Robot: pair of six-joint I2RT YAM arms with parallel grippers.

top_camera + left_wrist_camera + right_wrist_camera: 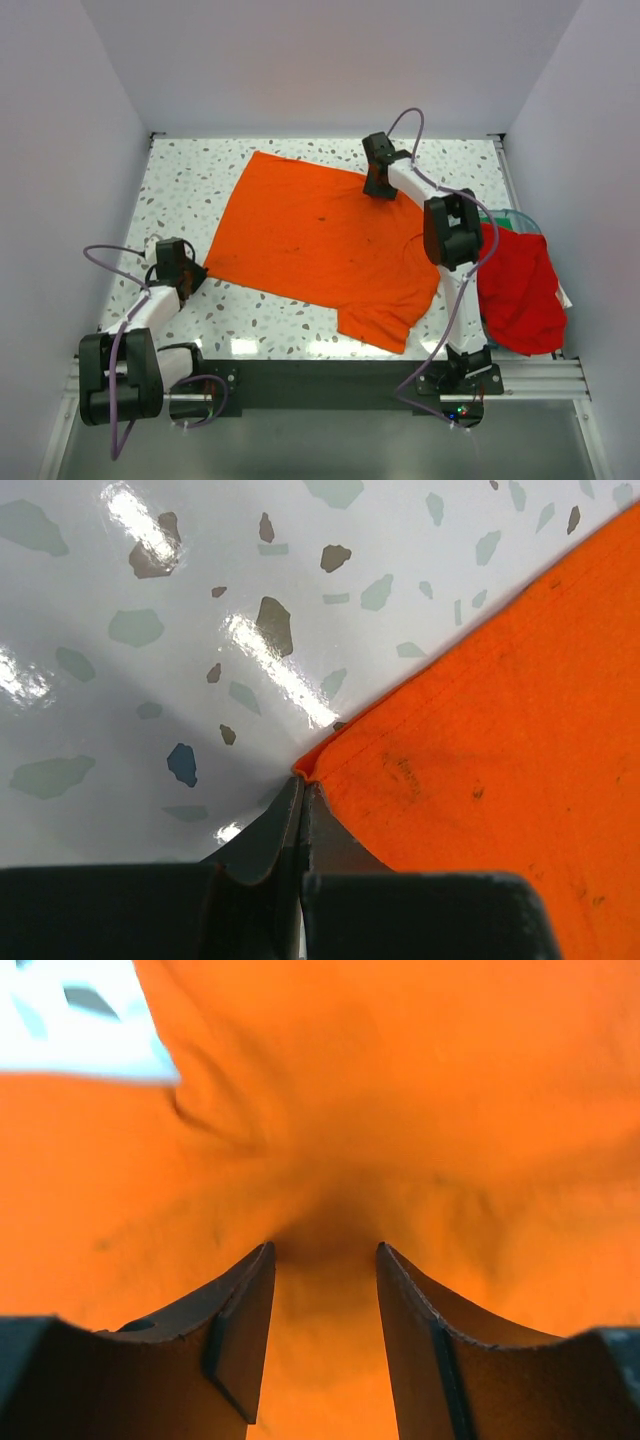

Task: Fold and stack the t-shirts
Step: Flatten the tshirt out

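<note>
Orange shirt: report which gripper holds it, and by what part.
The left gripper is pinched shut on the orange shirt's near-left corner. The right gripper stands open over the cloth at its far edge, gripping nothing.

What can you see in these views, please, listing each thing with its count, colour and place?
orange t-shirt: one, bright orange with faint dark specks, spread across the middle of the table.
red t-shirt: one, deep red, heaped at the table's right edge, over the bin.
bin: one, clear with a teal rim, mostly hidden under the red t-shirt.
table: one, white with grey-green flecks, under everything.
left arm: one, white and black, near left.
right arm: one, white and black, reaching far.
left gripper: one, black, shut on the orange t-shirt's left corner.
right gripper: one, black, jaws apart on the orange t-shirt's far right part.
</note>
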